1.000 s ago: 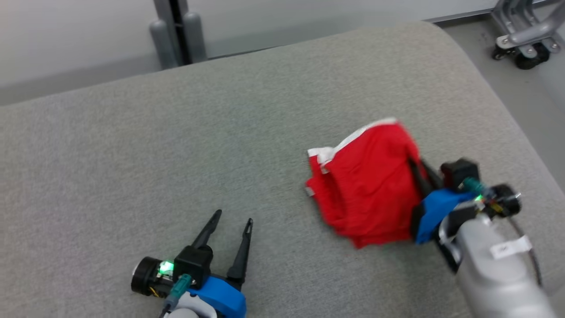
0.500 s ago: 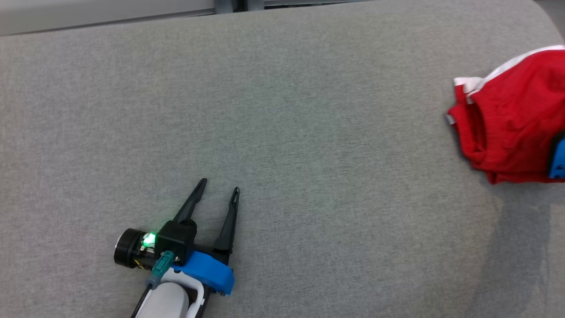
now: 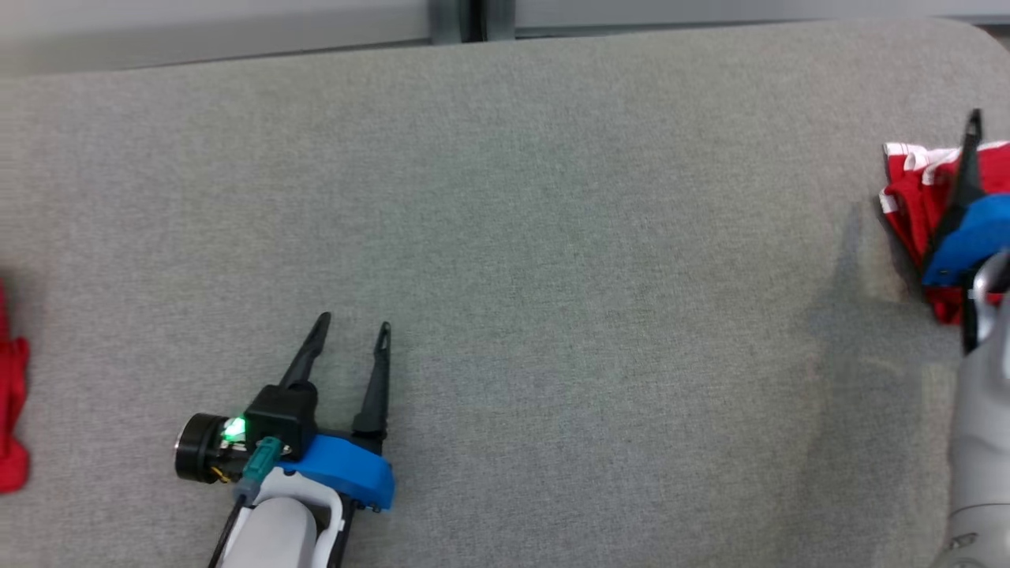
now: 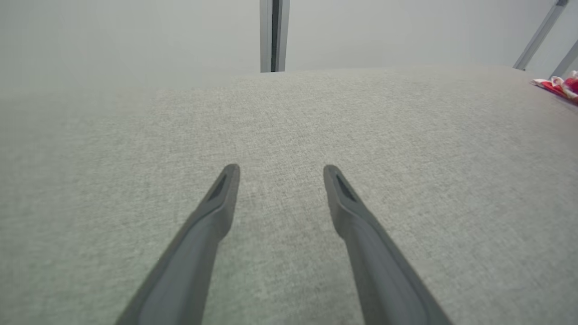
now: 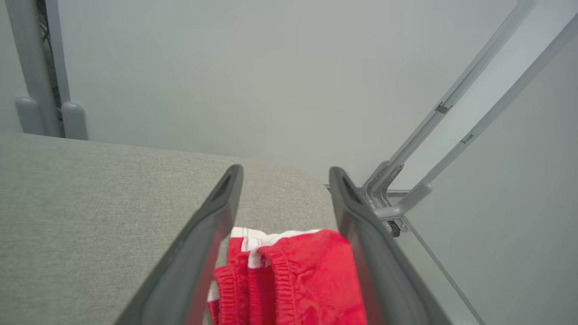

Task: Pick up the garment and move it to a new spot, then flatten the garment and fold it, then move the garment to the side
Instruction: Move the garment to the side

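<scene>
— Managed to read any writing?
— Made out just one small dark mark low on the pale right forearm (image 3: 974,442), at the lower right of the head view; too small to read.
— And the garment (image 3: 907,205)?
— Lay bunched on the grey surface (image 3: 552,237), against the right edge of the head view, a little above mid-height. Looked bright red, with white trim along the upper edge and a ribbed, gathered band. Showed folds stacked on one another rather than one flat sheet.
— Caught it elsewhere?
— Turned up at the bottom centre of the right wrist view, between the two dark fingers (image 5: 216,212), white trim toward the top. Peeked in as a red and white sliver at the far right edge of the left wrist view, in the upper part.
— State of the right jaws?
— Stood spread wide, clenched on nothing, straddling the cloth. Could not tell whether the fabric brushed the inner faces.
— And the left jaws?
— Gaped too, empty, low over bare surface at the lower left of the head view, well apart from the garment. Carried a green light (image 3: 233,429) beside a blue mount (image 3: 347,473).
— Anything else red?
— Noticed another red cloth (image 3: 12,410), cut off by the left edge of the head view, below mid-height.
</scene>
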`<state>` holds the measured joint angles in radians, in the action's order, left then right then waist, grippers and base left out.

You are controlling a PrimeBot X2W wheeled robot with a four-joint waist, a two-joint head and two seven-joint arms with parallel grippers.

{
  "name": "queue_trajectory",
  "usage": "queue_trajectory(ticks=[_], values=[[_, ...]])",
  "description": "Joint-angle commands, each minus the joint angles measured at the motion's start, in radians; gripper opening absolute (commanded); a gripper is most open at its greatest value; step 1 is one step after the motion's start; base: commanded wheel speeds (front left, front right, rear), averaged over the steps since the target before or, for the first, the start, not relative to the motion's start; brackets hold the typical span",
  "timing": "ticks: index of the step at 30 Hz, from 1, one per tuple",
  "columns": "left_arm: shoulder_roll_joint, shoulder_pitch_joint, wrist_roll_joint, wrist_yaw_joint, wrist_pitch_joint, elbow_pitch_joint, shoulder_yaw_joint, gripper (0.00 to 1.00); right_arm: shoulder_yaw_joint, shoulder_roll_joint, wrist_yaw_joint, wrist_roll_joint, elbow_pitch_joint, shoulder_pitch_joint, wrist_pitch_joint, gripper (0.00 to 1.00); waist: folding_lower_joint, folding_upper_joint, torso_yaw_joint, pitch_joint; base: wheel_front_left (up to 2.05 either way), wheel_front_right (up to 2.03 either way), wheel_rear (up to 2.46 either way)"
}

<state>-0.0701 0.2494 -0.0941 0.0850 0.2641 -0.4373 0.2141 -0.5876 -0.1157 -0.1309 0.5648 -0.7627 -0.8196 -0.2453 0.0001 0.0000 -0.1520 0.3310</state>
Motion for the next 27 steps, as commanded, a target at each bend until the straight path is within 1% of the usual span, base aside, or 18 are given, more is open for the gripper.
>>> queue_trajectory(ticks=[1, 4, 6, 12, 14, 16, 20, 27], values=[[-0.003, -0.005, -0.004, -0.006, 0.0, 0.0, -0.007, 1.0, 0.005, 0.003, 0.0, -0.015, 0.006, -0.008, -0.008, 1.0, -0.0001, 0.0, 0.001, -0.006, 0.0, 0.0, 0.0], [0.001, -0.015, -0.015, -0.022, 0.0, 0.004, -0.042, 1.0, 0.079, 0.044, 0.0, -0.082, 0.021, 0.008, -0.02, 1.0, -0.0001, 0.0, 0.02, -0.034, 0.0, 0.0, 0.0], [0.002, -0.02, -0.021, -0.031, 0.0, 0.006, -0.07, 1.0, 0.167, 0.058, 0.0, -0.159, 0.059, 0.047, -0.02, 1.0, -0.0001, 0.0, 0.035, -0.05, 0.0, 0.0, 0.0], [-0.003, -0.04, -0.029, -0.047, 0.0, 0.002, -0.153, 1.0, 0.445, 0.065, 0.0, -0.454, 0.162, 0.224, -0.021, 1.0, -0.0001, 0.0, 0.071, -0.09, 0.0, 0.0, 0.0], [-0.001, -0.05, -0.028, -0.05, 0.0, -0.004, -0.174, 1.0, 0.5, 0.062, 0.0, -0.526, 0.176, 0.3, -0.02, 1.0, -0.0001, 0.0, 0.081, -0.107, 0.0, 0.0, 0.0], [0.001, -0.059, -0.027, -0.051, 0.0, -0.007, -0.193, 1.0, 0.537, 0.063, 0.0, -0.566, 0.184, 0.357, -0.021, 1.0, -0.0001, 0.0, 0.092, -0.123, 0.0, 0.0, 0.0], [0.008, -0.086, -0.026, -0.048, 0.0, -0.014, -0.213, 1.0, 0.57, 0.063, 0.0, -0.622, 0.189, 0.443, -0.021, 1.0, -0.0001, 0.0, 0.106, -0.152, 0.0, 0.0, 0.0], [0.017, -0.14, -0.031, -0.051, 0.0, -0.011, -0.224, 1.0, 0.582, 0.063, 0.0, -0.646, 0.217, 0.53, -0.021, 1.0, -0.0001, 0.0, 0.116, -0.205, 0.0, 0.0, 0.0]])
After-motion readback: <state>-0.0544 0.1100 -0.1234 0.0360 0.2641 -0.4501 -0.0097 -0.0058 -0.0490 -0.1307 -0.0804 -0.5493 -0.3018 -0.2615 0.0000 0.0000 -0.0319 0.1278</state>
